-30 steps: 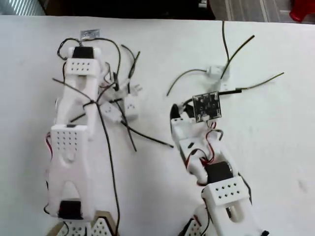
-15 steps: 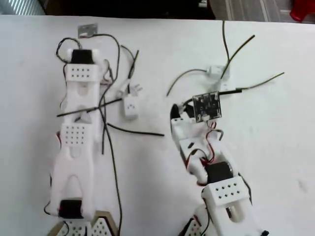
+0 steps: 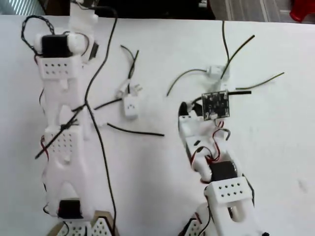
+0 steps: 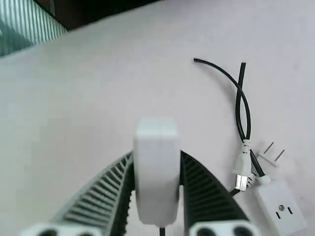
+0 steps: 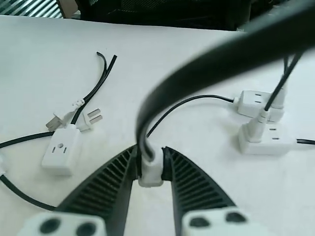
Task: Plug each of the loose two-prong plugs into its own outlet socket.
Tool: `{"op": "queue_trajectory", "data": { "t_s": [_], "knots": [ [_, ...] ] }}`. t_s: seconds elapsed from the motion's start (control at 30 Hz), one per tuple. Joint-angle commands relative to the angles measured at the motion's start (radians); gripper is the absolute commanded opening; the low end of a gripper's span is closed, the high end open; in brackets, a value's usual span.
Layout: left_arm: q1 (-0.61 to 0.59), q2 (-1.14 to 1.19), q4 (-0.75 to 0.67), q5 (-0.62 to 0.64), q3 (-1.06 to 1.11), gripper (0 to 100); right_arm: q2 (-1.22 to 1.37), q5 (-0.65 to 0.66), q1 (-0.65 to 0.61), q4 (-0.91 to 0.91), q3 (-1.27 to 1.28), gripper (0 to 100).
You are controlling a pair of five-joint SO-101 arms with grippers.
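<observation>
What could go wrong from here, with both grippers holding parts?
A black cord lies across the left arm and may snag while the left gripper holds the white block.
The socket on the table is unheld, so it may slide if the right gripper pushes its plug in.
The stiff cord arching from that plug may twist it in the grip.

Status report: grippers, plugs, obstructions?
Left gripper shut on white connector. Right gripper shut on corded plug. Loose socket empty, bare plug beside it. Black cord arcs over right gripper.

Bright, even light on the flat white table point(image 3: 275, 162) — almost glaring — only faint soft shadows by the white plastic arm point(image 3: 64, 162).
</observation>
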Motion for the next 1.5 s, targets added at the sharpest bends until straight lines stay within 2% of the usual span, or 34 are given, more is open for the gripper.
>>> {"op": "queue_trajectory", "data": {
  "t_s": [0.0,0.13,0.3,0.43,0.57,0.7,0.83,1.0,1.13,1.27,1.47],
  "knots": [
    [0.035,-0.179,0.006,-0.066,0.023,2,-0.015,-0.006,0.042,-0.015,-0.046,1.6],
    [0.093,-0.392,0.006,-0.107,0.318,2,-0.015,-0.005,0.064,-0.002,-0.06,1.6],
    [0.222,-0.714,-0.002,-0.118,0.755,2,-0.015,-0.005,0.131,0.11,-0.141,1.6],
    [0.34,-0.917,-0.083,-0.112,1.068,2,-0.015,-0.009,0.203,0.134,-0.181,1.6],
    [0.443,-1.043,-0.264,-0.112,1.421,2,-0.022,-0.012,0.271,0.13,-0.198,1.7],
    [0.522,-1.099,-0.528,-0.112,1.775,2,-0.019,-0.012,0.323,0.127,-0.212,1.7],
    [0.598,-1.095,-0.793,-0.112,2.038,2,-0.016,-0.012,0.344,0.125,-0.215,1.7],
    [0.68,-1.023,-1.048,-0.109,2.183,2,-0.015,-0.012,0.344,0.125,-0.213,1.7],
    [0.7,-0.897,-1.134,-0.06,2.186,5,-0.015,-0.012,0.34,0.125,-0.21,1.7],
    [0.728,-0.871,-1.056,-0.054,2.148,14,-0.015,-0.012,0.34,0.125,-0.21,1.7],
    [0.728,-0.981,-0.891,-0.055,2.079,14,-0.015,-0.012,0.338,0.125,-0.209,1.7]
  ]
}}
